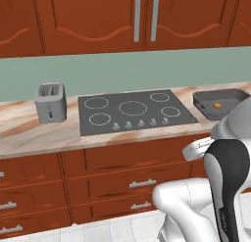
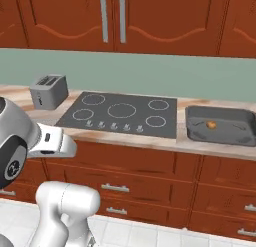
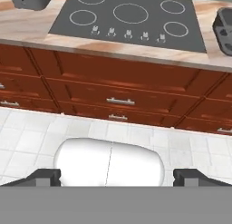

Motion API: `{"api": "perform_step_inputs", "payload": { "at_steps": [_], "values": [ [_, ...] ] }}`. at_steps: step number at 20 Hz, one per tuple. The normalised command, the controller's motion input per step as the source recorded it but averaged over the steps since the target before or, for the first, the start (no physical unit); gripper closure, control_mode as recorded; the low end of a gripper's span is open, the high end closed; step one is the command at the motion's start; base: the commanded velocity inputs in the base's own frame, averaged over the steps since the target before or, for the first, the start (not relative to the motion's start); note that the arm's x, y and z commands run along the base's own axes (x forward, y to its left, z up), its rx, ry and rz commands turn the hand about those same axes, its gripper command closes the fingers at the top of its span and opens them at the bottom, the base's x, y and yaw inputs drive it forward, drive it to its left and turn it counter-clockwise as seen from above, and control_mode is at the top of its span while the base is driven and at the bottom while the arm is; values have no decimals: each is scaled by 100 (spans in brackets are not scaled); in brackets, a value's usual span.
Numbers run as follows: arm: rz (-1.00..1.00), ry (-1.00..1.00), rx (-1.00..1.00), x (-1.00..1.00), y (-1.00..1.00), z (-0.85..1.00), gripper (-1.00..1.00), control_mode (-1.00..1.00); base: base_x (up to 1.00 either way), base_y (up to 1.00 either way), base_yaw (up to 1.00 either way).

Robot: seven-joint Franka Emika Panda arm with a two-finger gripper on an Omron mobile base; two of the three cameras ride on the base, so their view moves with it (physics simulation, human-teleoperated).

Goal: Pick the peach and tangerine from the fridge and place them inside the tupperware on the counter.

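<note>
Shallow dark grey rectangular tupperware [image 2: 220,125] on beige-pink marbled counter [image 1: 39,133], right of flat black cooktop [image 1: 132,111]; small plain-orange tangerine [image 2: 211,124] inside it. Two-finger gripper [image 3: 118,177] spread wide, holding nothing, above white floor tiles [image 3: 36,137].

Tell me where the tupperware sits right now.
The tupperware sits on the counter just right of the black cooktop, at the right of both base views, with one small orange fruit inside it.
</note>
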Motion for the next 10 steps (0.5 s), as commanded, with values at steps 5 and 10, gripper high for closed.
{"api": "perform_step_inputs", "payload": {
  "at_steps": [5,10],
  "values": [
    [0,0,0,0,0,0,-100,100,-4,100,8],
    [0,0,0,0,0,0,-100,100,-22,100,36]
  ]
}}
